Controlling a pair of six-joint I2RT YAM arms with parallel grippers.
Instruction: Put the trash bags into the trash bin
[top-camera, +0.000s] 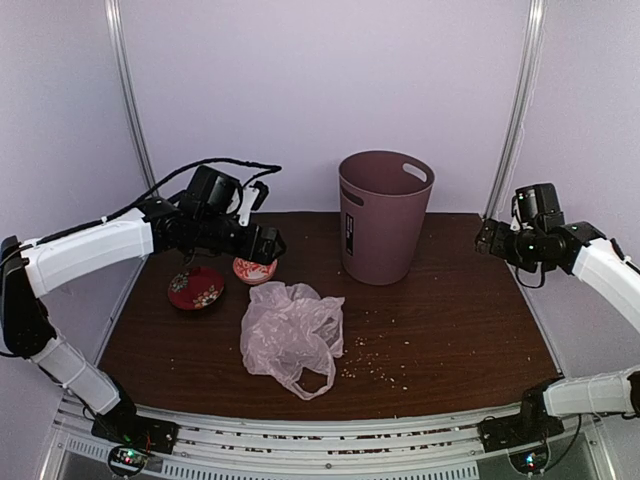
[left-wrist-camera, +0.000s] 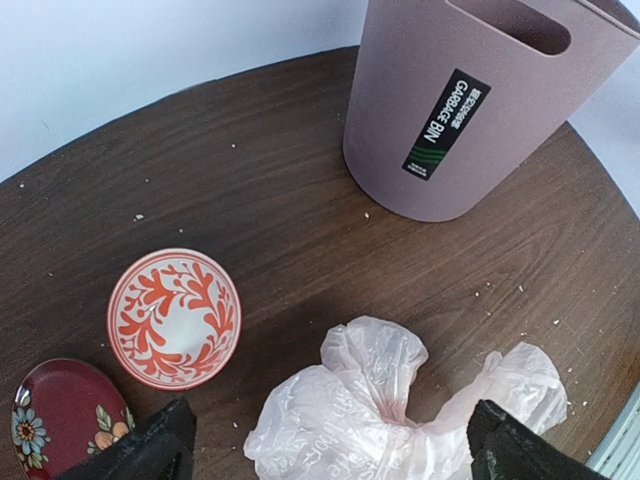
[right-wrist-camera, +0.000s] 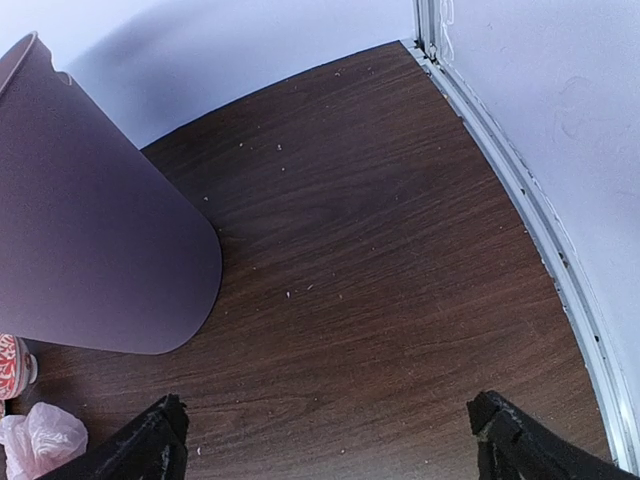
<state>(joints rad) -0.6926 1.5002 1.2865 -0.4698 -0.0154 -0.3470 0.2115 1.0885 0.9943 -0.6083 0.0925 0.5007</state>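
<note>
The trash bag (top-camera: 292, 335) is a crumpled, translucent pinkish-white bag lying on the dark wood table (top-camera: 460, 320), in front of and to the left of the trash bin. The mauve trash bin (top-camera: 383, 220) stands upright at the back centre, with handle slots and a black label. My left gripper (top-camera: 268, 244) hovers open above the table, just behind the bag. In the left wrist view the bag (left-wrist-camera: 400, 410) lies between and below the left gripper (left-wrist-camera: 335, 445), untouched, with the bin (left-wrist-camera: 470, 100) beyond. My right gripper (top-camera: 490, 240) hangs open to the right of the bin. The right wrist view shows the right gripper (right-wrist-camera: 325, 440) over bare table beside the bin (right-wrist-camera: 90, 230).
A small red-and-white patterned bowl (top-camera: 254, 270) and a dark red floral dish (top-camera: 196, 287) sit left of the bag, under the left arm. Pale crumbs (top-camera: 375, 370) are scattered on the wood. A metal rail (right-wrist-camera: 540, 230) borders the table's right edge.
</note>
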